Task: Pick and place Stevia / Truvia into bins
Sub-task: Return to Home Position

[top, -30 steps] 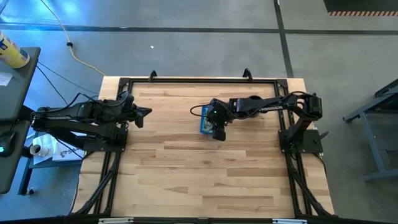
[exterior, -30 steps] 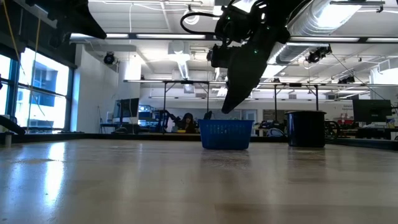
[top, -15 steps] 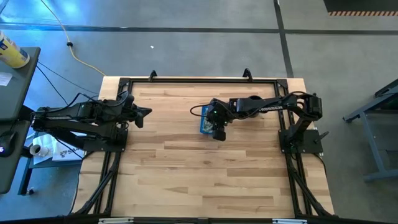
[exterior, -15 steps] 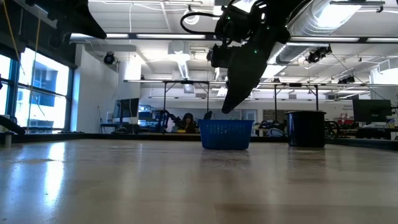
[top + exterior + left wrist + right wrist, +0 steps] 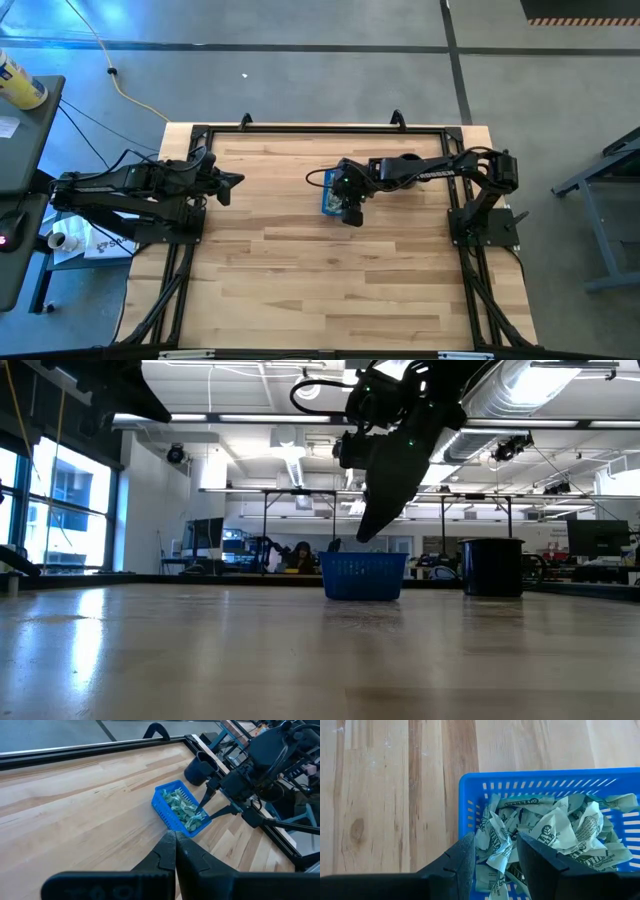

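The blue tray (image 5: pixel 329 201) stands on the table near its middle, holding a heap of pale green and white Stevia packets (image 5: pixel 545 835). It also shows in the left wrist view (image 5: pixel 172 820) and the low view (image 5: pixel 363 578). My right gripper (image 5: pixel 495 840) is open and hangs just above the tray's near end, its two fingers over the heap. In the low view its fingertips (image 5: pixel 365 535) stand above the tray's rim. My left gripper (image 5: pixel 238 181) is shut and empty, raised over the table's left side, pointing at the tray.
A black mug (image 5: pixel 199 767) stands on the table just beyond the tray, toward the far right; it shows in the low view (image 5: pixel 492 567) to the tray's right. Bare wooden table (image 5: pixel 330 290) lies on the near side. A black frame rail (image 5: pixel 320 128) runs along the far edge.
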Tool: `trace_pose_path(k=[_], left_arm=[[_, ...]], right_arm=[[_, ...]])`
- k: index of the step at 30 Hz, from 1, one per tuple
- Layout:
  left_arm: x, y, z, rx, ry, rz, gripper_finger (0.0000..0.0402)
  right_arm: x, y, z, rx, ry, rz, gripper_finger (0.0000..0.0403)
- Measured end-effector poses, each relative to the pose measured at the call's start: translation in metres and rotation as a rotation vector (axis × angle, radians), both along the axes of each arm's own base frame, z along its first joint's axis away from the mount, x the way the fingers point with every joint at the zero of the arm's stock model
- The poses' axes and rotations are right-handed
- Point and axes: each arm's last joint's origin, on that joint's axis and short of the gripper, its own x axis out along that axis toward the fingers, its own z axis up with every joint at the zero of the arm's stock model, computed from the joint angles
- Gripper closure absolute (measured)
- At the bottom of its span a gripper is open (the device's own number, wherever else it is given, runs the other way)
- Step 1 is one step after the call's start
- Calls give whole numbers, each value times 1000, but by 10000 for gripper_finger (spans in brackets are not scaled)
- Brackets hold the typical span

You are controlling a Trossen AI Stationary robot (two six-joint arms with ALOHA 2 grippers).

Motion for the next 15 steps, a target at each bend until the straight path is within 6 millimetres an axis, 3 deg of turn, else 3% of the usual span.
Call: trace_pose_path(k=[10, 15], left_arm=[[0, 0, 0, 0, 0, 0, 362], [0, 0, 0, 0, 0, 0, 362]], right_arm=[[-1, 3, 0, 85, -7, 50, 265], [-3, 7, 10, 155, -61, 143, 265]])
